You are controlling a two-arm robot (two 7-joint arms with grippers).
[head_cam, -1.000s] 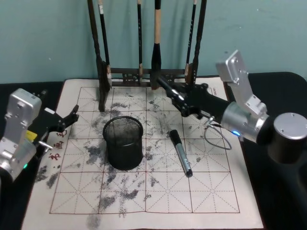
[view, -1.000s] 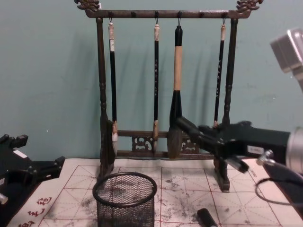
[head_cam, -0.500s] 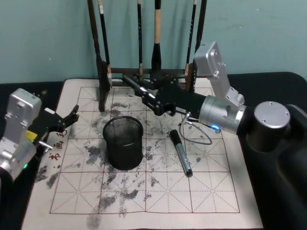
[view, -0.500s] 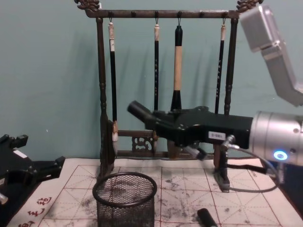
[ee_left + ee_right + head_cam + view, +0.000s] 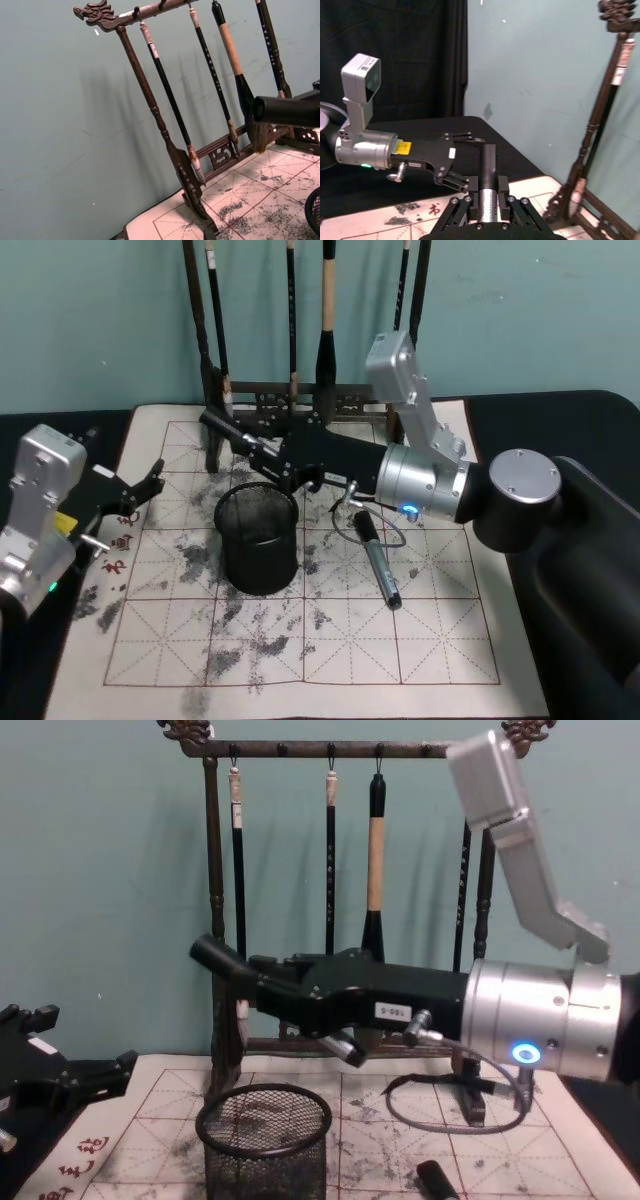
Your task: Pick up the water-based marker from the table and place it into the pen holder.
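My right gripper (image 5: 268, 453) is shut on the water-based marker (image 5: 488, 172), which has a black cap and a silver barrel. It holds the marker aslant, cap end (image 5: 210, 956) pointing up to the left. The marker hangs just above and behind the far rim of the pen holder (image 5: 257, 537), a black wire-mesh cup (image 5: 264, 1138) on the mat. The left wrist view shows the marker's black end (image 5: 285, 111) and the pen holder's edge (image 5: 315, 210). My left gripper (image 5: 150, 483) rests open at the mat's left edge, apart from everything.
A second marker (image 5: 375, 560) lies on the table's white felt mat (image 5: 450, 640), right of the cup. A tall dark wooden rack (image 5: 216, 920) hung with brushes (image 5: 375, 850) stands close behind my right gripper. The right arm's cable (image 5: 375, 523) loops above the mat.
My right arm has swung left with the marker, from in front of the rack's right post to just over the pen holder's far rim. The left arm has not moved.
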